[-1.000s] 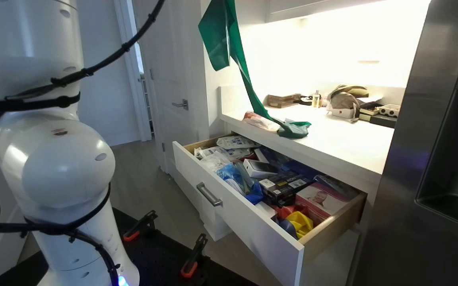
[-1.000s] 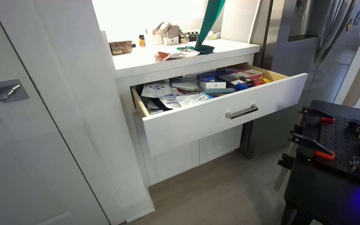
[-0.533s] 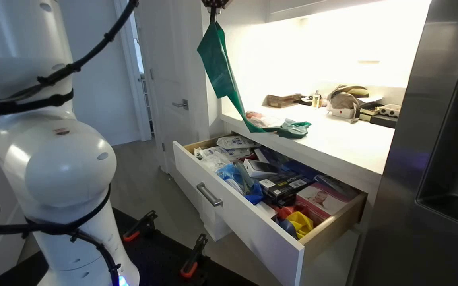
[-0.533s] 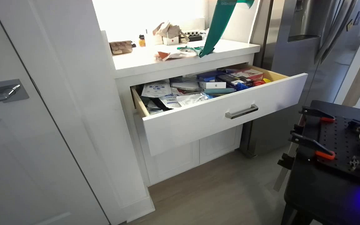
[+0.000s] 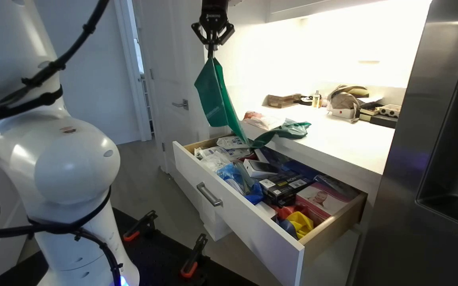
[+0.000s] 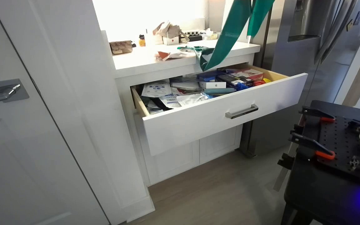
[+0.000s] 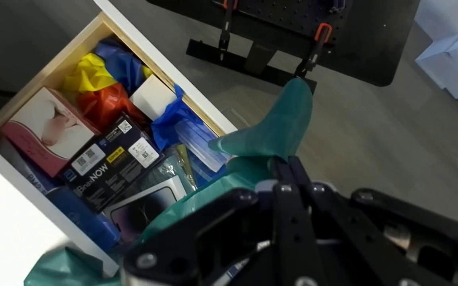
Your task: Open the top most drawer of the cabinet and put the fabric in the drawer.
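The white drawer of the cabinet stands pulled out, full of boxes and packets. Above its far-left part, my gripper points down, shut on the end of the long green fabric. From there the fabric hangs, folds low over the drawer's back and rises to a crumpled end on the countertop. I cannot tell if the low fold touches the drawer's contents. In the wrist view, the jaws are together at the gripper, with the fabric pinched at their tips.
A silver bar handle juts from the drawer front. The steel fridge borders the cabinet. Bags, boxes and a small bottle stand at the countertop's back. A black table with clamps faces the drawer.
My gripper has come down into an exterior view, lowering the fabric. The fabric's fold has slid off the countertop's front edge and now dips over the drawer. The drawer has not moved.
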